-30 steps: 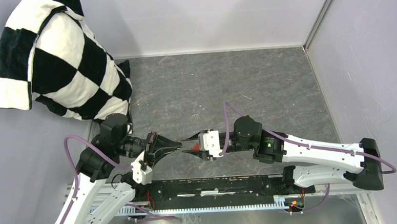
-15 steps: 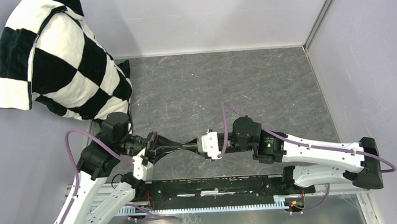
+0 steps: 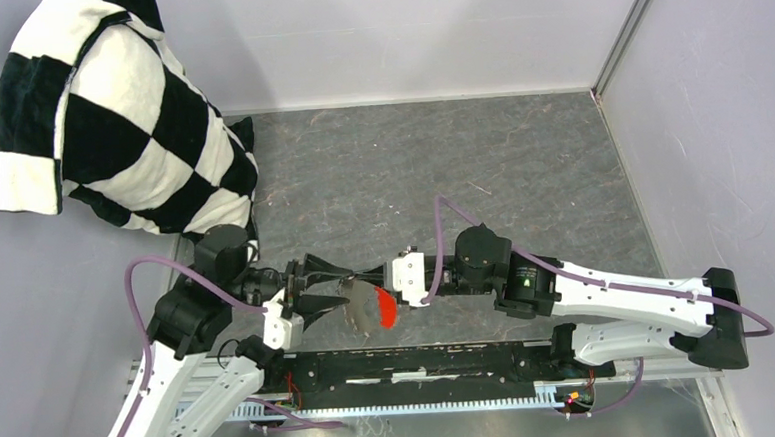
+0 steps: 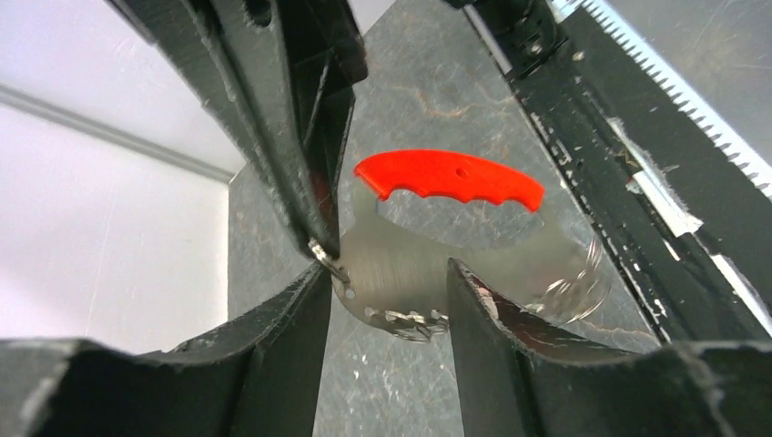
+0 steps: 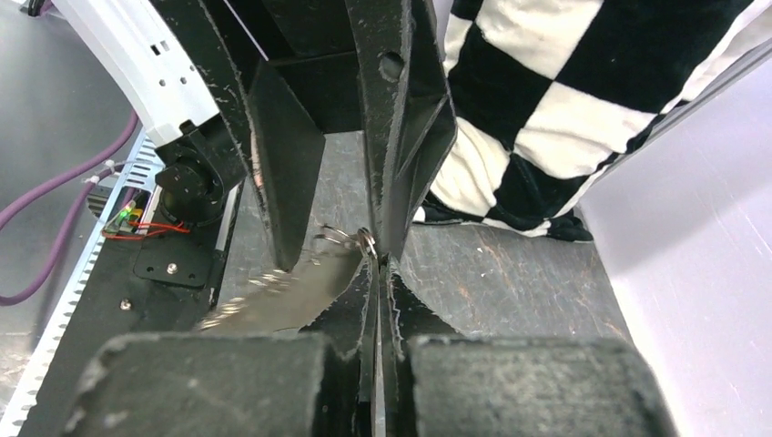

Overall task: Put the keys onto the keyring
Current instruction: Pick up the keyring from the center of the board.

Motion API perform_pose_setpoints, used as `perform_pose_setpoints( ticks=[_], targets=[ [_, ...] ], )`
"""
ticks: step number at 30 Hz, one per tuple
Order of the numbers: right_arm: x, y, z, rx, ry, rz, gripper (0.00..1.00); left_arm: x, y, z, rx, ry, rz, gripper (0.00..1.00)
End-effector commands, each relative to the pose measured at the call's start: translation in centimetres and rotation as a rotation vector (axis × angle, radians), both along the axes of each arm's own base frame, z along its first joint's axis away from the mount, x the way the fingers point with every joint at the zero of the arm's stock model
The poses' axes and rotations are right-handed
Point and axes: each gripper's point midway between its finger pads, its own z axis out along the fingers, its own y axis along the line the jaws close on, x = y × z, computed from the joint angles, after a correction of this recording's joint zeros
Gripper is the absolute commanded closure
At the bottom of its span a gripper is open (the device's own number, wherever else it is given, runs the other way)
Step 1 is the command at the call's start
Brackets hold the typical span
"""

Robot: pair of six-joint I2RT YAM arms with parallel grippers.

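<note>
A: Item one, right gripper?
B: Black fingers clamped flat on the keyring, thin wire loops at their tips, above the near middle of the table.
A: Left gripper?
B: Fingers spread, gripping nothing, just left of the ring.
A: Attachments?
B: Red tag: smooth plastic, scalloped edge. Beneath it a grey metallic smear, motion-blurred; the keys cannot be told within it.
A: Surroundings?
B: Grey marbled tabletop; plush black-and-white chequered cloth, far left.

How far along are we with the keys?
Done: nothing I can confirm; no green or blue key shows. In hand: right claw shut on the keyring, its red tag hanging blurred, left claw open beside it. Left: seemingly both keys to thread.
</note>
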Motion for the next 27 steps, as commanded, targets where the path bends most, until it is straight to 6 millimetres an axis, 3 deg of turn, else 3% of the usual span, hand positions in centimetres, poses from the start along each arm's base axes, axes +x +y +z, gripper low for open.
perform_pose_setpoints(
  ticks=[1,4,10,20,27],
  targets=[
    [-0.6,-0.1,0.4,-0.02,0.027,0.013,1.0,1.6,0.3,2.1,-0.06,-0.041,0.12,0.44],
    [-0.4,0.1,-0.1,-0.054,0.038,0.006,1.0,1.5,0.5,3.0,-0.109,-0.038,0.152,0.47],
    [-0.3,0.3,-0.8,-0.099,0.05,-0.001,1.0,1.6,0.6,3.0,-0.11,0.028,0.189,0.58],
    [-0.1,0.6,-1.0,-0.135,0.059,-0.017,1.0,-0.3,0.9,-0.7,0.079,0.208,0.095,0.62],
    [0.1,0.7,-1.2,-0.148,0.059,-0.029,1.0,-0.6,0.9,-1.5,0.117,0.287,0.088,0.62]
  ],
)
